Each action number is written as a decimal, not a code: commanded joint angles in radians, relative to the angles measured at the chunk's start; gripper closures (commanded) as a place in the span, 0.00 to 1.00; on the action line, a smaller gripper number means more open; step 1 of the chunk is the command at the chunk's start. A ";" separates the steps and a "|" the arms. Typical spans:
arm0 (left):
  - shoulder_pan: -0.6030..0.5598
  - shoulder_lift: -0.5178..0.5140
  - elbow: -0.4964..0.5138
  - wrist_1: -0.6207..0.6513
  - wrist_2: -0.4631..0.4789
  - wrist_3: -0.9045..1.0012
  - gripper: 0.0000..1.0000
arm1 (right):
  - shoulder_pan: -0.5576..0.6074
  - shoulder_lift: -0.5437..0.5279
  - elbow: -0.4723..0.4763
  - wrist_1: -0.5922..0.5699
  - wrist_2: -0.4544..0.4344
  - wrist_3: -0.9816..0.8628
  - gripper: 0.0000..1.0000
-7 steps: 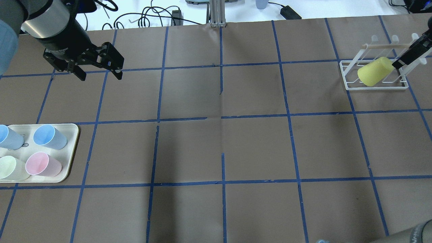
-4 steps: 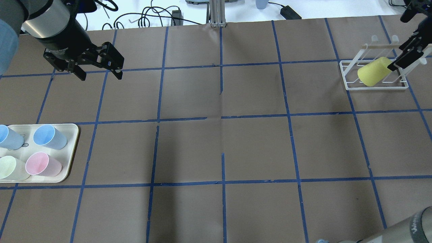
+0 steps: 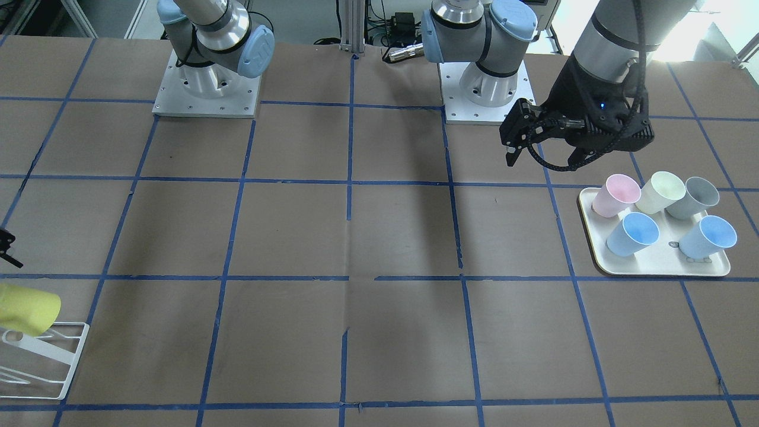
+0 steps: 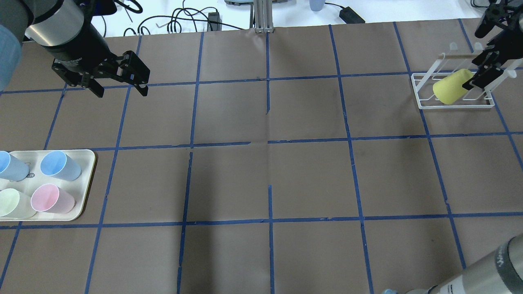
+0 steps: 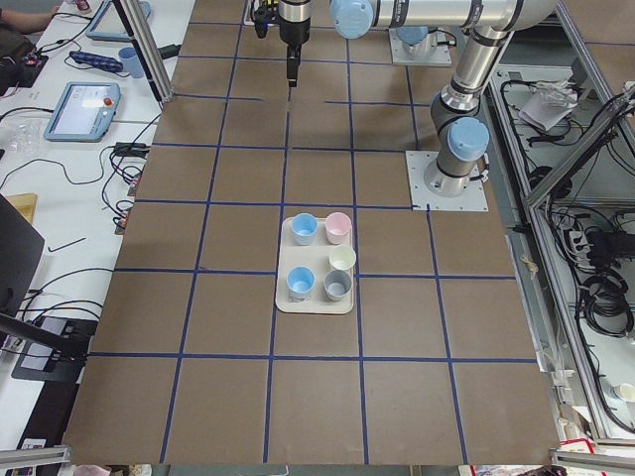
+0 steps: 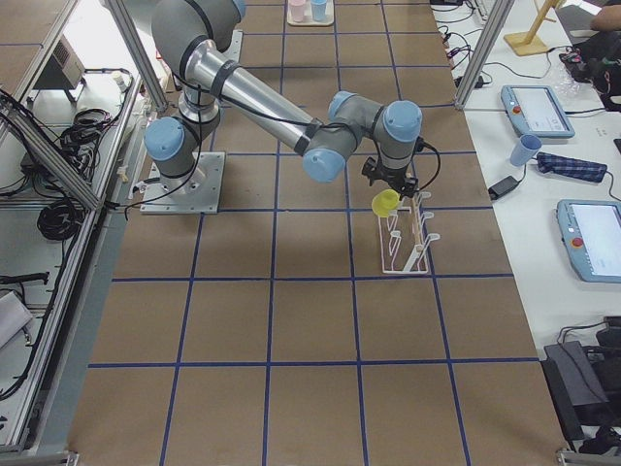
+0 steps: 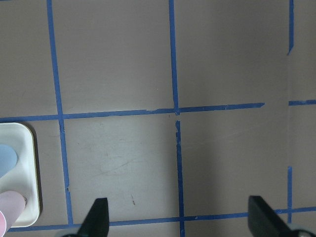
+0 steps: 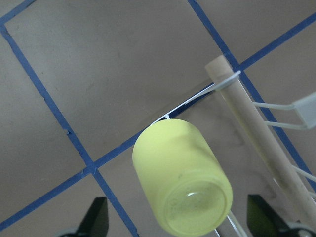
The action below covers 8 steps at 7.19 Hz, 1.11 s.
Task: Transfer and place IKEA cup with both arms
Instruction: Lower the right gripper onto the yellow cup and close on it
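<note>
My right gripper (image 4: pixel 476 57) hangs spread wide by the tilted IKEA cup (image 4: pixel 447 87) on its white rack (image 4: pixel 453 107). My left gripper (image 4: pixel 121 92), jaws apart, hovers beyond the cup tray (image 4: pixel 84 192).

No readable text, small white print (image 4: pixel 73 62) on left claw (image 4: pixel 121 93) illegible

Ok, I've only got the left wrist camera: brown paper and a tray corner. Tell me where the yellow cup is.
Observer: The yellow cup is at the table's opposite end, on the robot's right, resting tilted on a white wire rack.
Operator: Give me the right gripper's state.
Observer: The right gripper is open, hovering above the cup without touching it.
Operator: Now list what that tray holds.
Observer: The tray carries five upright cups: a pink cup, a cream cup, a grey cup and two blue cups.
</note>
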State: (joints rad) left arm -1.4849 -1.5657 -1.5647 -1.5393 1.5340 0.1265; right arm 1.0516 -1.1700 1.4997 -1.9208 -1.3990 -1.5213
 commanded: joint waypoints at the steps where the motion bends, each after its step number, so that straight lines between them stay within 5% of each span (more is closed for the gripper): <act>1: 0.000 0.001 -0.001 -0.001 0.000 0.001 0.00 | 0.001 0.022 0.001 -0.006 0.011 -0.010 0.00; 8: 0.000 0.001 -0.001 -0.001 -0.002 -0.001 0.00 | 0.001 0.056 -0.001 -0.021 0.026 -0.002 0.00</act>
State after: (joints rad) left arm -1.4849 -1.5647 -1.5662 -1.5401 1.5336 0.1265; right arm 1.0523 -1.1203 1.4989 -1.9408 -1.3756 -1.5244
